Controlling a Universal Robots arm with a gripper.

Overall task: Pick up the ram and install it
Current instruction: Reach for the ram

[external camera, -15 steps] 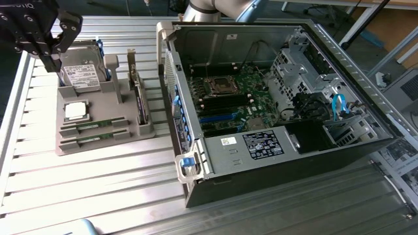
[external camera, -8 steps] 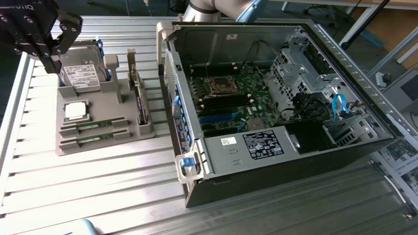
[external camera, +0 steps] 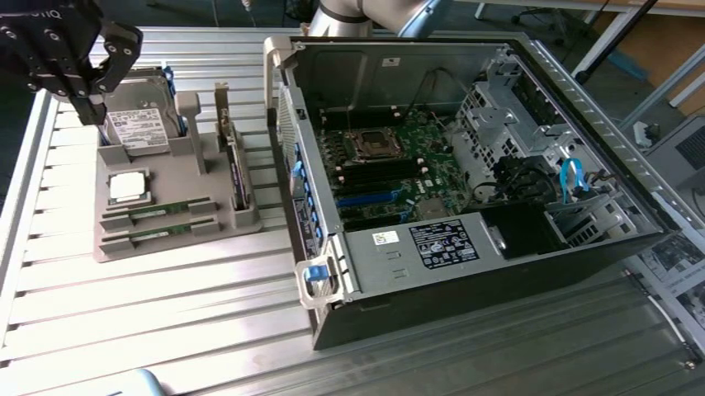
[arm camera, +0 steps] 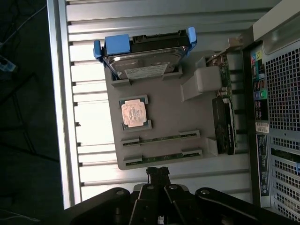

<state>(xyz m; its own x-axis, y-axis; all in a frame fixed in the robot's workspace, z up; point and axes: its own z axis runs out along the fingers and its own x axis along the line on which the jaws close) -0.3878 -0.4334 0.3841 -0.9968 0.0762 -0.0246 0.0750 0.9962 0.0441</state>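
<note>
So far: ram (external camera: 163, 212) lies flat in slot on gray tray (external camera: 182, 186), 2nd stick (external camera: 158, 234) just beside it, both untouched | gripper (external camera: 91, 106) jaws together, empty, hanging well above tray, touching nothing | your pick not yet done, install in PC case (external camera: 441, 305) not yet done.

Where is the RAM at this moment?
Two RAM sticks lie in the grey holder at the exterior view's left, beside the processor, outside the PC case.

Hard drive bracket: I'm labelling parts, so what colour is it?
The hard drive bracket is blue, clearest in the wrist view.
</note>
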